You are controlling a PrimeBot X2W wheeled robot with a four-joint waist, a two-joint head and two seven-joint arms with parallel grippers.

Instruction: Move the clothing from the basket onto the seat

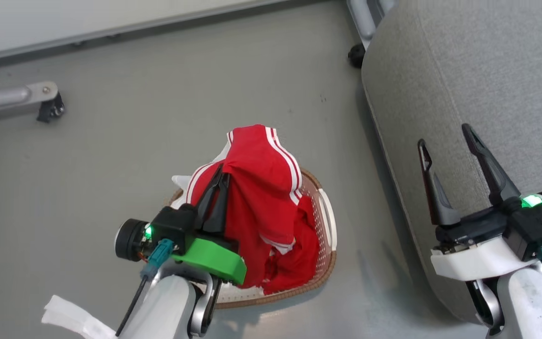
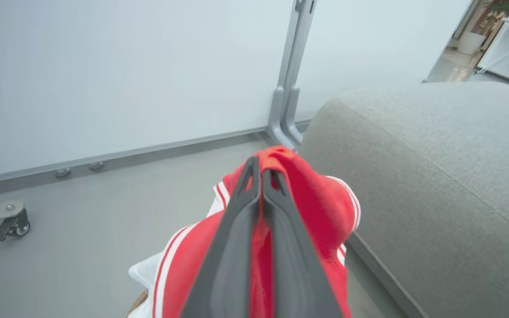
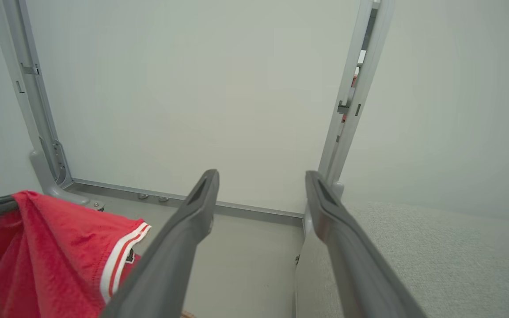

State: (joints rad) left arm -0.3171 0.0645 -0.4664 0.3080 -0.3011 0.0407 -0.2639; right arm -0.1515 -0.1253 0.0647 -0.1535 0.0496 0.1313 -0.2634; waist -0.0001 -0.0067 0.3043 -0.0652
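The left gripper [image 1: 220, 175] is clenched on a fold of the clothing [image 1: 264, 197], its two fingers pressed together with red cloth pinched between them near the tips. The pinch sits high on the garment, so the cloth hangs from it like a tent above the basket [image 1: 328, 221]. A hem with white stripes drapes on the side of the basket nearest the seat [image 1: 468, 70]. The lower folds reach down inside the basket, where more red cloth lies against the perforated wall; whether that is the same garment or a second one I cannot tell. The basket stands on the floor [image 1: 158, 103], just beside the seat's edge, which makes for a short carry. The right gripper [image 1: 444, 135] is released, jaws spread wide and holding nothing. It is poised over the seat's edge to the basket's right, probably out of the left arm's path and ready to help catch or spread the cloth. The step in hand looks to be the lift out. The garment's tail needs to clear the rim, or it may drag the light basket along, before it swings right over the seat. None of the clothing lies on the seat yet.
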